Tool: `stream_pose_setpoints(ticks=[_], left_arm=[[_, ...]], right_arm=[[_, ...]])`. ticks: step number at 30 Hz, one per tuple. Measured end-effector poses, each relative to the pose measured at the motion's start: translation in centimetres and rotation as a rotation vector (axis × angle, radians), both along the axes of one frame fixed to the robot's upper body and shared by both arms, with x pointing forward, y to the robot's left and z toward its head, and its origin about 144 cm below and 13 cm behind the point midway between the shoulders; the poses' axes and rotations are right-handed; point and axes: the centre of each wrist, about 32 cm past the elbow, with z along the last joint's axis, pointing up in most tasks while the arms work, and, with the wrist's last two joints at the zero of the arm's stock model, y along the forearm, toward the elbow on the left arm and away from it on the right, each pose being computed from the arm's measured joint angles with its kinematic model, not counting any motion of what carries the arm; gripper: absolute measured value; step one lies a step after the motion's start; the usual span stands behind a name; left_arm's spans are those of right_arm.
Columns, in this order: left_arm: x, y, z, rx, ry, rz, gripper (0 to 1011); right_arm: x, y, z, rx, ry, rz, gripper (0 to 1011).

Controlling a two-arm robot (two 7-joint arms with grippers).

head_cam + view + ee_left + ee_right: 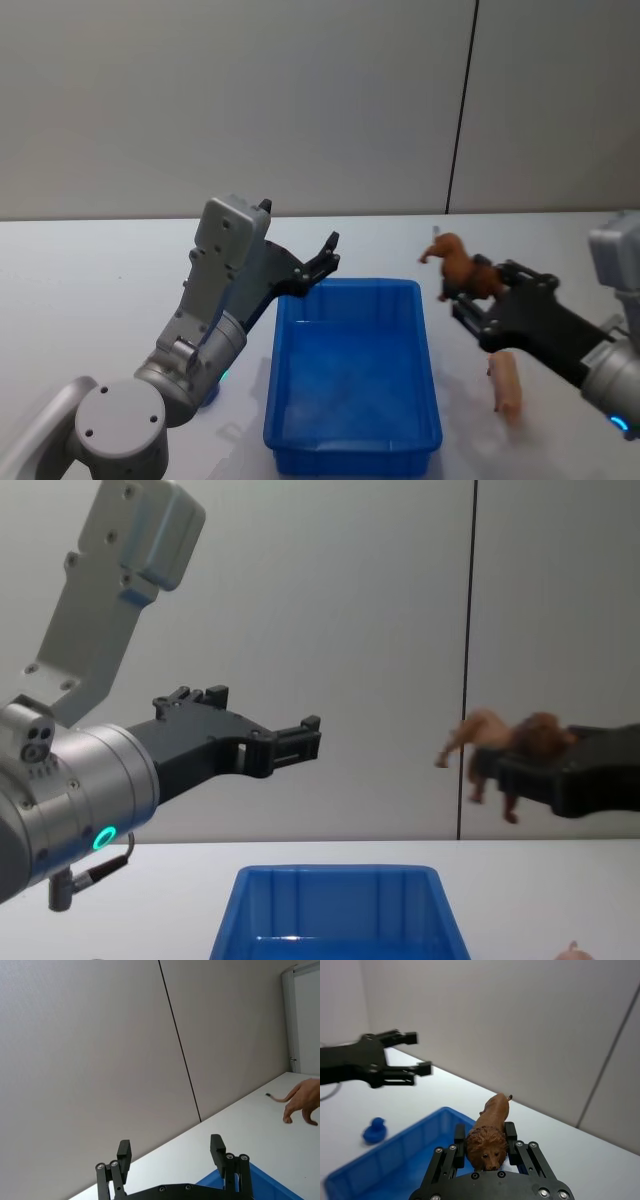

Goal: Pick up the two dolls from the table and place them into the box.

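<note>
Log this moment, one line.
right gripper: shut on lion doll, aloft right of box | left gripper: open, aloft | pink doll: on table

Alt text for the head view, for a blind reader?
The right gripper holds the lion raised beside the box, near its far right corner. The pink doll lies on the table right of the box. The left gripper, jaws open, hovers by its far left corner.

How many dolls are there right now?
2. The lion is gripped in the right pincer, raised beside the blue bin; the pale pink figure lies on the table, right of the bin.
</note>
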Motion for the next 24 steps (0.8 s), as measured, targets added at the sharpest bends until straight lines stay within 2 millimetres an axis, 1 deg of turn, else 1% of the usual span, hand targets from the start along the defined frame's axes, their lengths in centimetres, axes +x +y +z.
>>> stream_pose_setpoints(ticks=[8,9,12,14,21,24], left_arm=[[0.0,0.0,0.0,0.0,0.0,0.0,1001],[0.0,0.0,0.0,0.0,0.0,0.0,1001],[0.0,0.0,0.0,0.0,0.0,0.0,1001],[0.0,0.0,0.0,0.0,0.0,0.0,1001],[0.0,0.0,0.0,0.0,0.0,0.0,1001],[0.0,0.0,0.0,0.0,0.0,0.0,1001]], right_arm=[[0.2,2.2,1.5,0.026,0.075,0.114,449],[0.4,2.8,1.8,0.03,0.093,0.135,450],[0.6,3.6,2.2,0.03,0.119,0.16,450],[1.0,4.7,2.7,0.02,0.156,0.185,449],[1.7,6.3,3.1,-0.01,0.21,0.188,449],[2.0,6.6,3.1,-0.023,0.223,0.176,450]])
